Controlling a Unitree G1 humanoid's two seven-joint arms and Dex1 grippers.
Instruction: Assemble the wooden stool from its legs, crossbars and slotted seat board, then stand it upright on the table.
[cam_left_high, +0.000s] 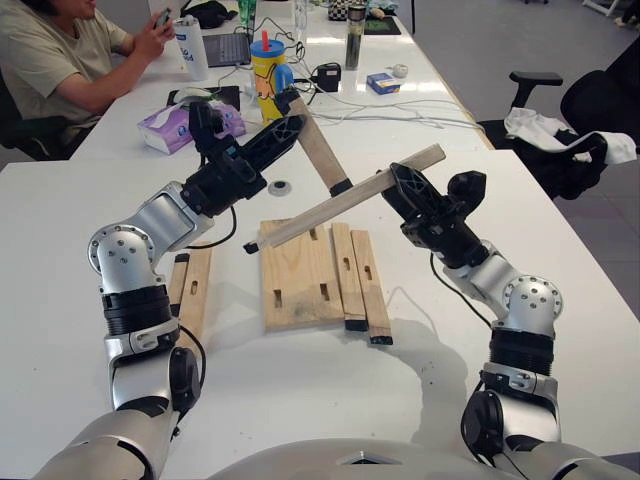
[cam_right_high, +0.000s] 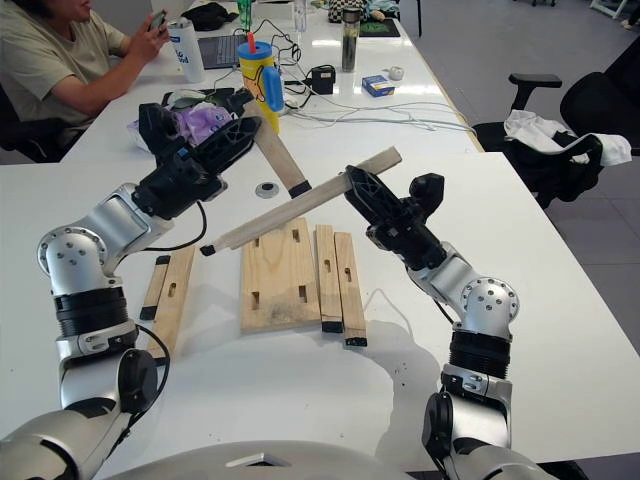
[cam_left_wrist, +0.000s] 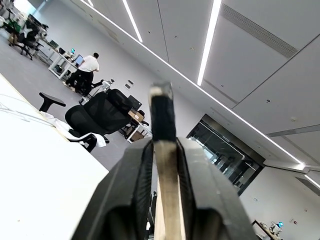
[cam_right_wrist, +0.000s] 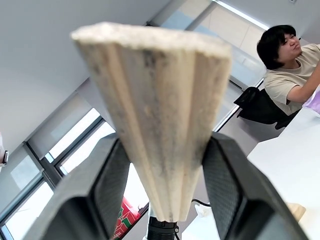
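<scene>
**Head views.** Found the left hand clenched on a crossbar, held up above the far side of the white bench with its black-capped end pointing down and to the right. Found the right hand clenched on a leg, carried on a slant above the bench. Placed its bare end high on the right and its capped end low over the far-left corner of the slotted seat board. Recorded the crossbar's cap right at the leg's upper edge; contact could not be confirmed. Noted the seat board lying flat on the bench beneath both pieces. Noted two further legs lying flat, side by side, just beside the board's right edge. Noted two wooden bars flat on the bench left of the board and apart from it. Logged a small round disc on the bench beyond the board.

**Left wrist view.** Saw both fingers pressed against the sides of the crossbar, with the black cap projecting past the fingertips.

**Right wrist view.** Saw the leg's bare end standing out beyond the fingers, with one finger clamped on either side.
</scene>
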